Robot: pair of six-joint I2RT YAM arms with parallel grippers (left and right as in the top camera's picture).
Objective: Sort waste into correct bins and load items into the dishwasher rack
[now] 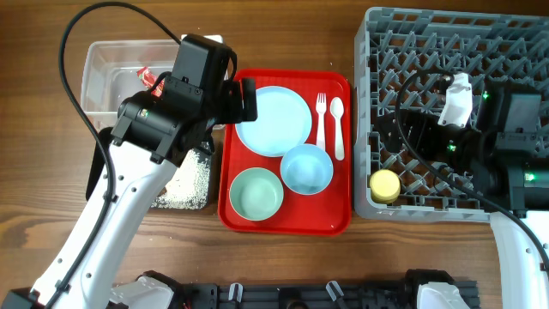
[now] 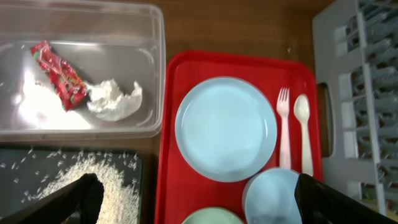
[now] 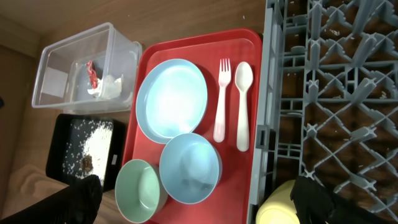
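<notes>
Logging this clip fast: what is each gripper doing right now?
Left gripper: open, holding nothing.
Right gripper: open, holding nothing.

No legible text, label, brand, number or sign appears in any view. Printing on the red snack wrapper (image 2: 59, 74) is too blurred to read.

Bright, even light from overhead, with only soft shadows on the table (image 1: 283, 254). The left wrist view is slightly blurred, and white glare blooms in the clear tub (image 2: 37, 106) at 9 o'clock. The right wrist view is crisper, though the blue plate (image 3: 171, 96) is washed pale with sheen. At the right pincer (image 3: 196, 183), the fingers (image 3: 78, 199) at 7 and 5 o'clock are dark, unfocused blobs.
</notes>
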